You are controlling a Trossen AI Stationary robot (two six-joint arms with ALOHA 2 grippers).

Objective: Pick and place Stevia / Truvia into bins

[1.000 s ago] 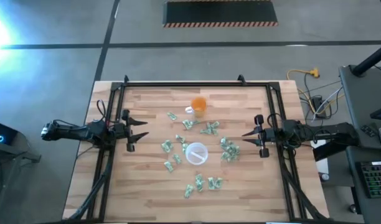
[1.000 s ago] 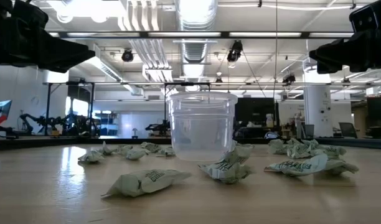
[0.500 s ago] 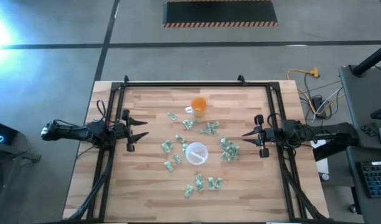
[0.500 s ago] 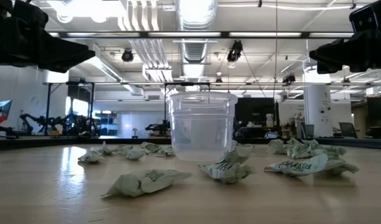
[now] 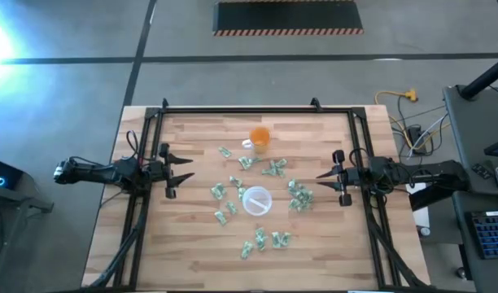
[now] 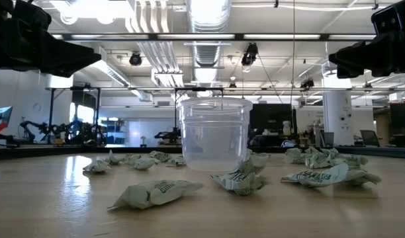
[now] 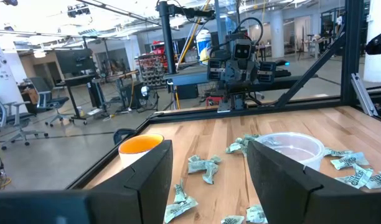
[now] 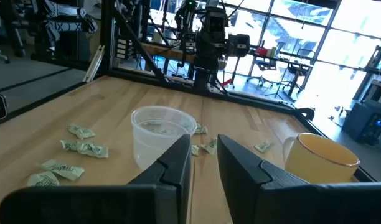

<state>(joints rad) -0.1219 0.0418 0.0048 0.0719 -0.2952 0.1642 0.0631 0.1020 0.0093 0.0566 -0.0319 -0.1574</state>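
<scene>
The clear round cup (image 5: 256,200) stands upright near the table's middle; it also shows in the low view (image 6: 214,132) and in both wrist views (image 7: 289,149) (image 8: 162,134). Pale green sachets (image 5: 220,191) lie flat and crumpled all around it on the wood (image 6: 156,193) (image 7: 203,167) (image 8: 84,148). My left gripper (image 5: 190,168) (image 7: 209,162) hovers open at the table's left side, pointing toward the cup. My right gripper (image 5: 320,179) (image 8: 205,152) hovers at the right side, facing the cup, with a narrow gap between its fingers. Neither holds anything.
An orange cup with a white handle (image 5: 259,137) (image 7: 141,146) (image 8: 318,158) stands beyond the clear cup, toward the far edge. A black frame (image 5: 233,109) rims the table. Bare wood lies between each gripper and the sachets, and along the near edge.
</scene>
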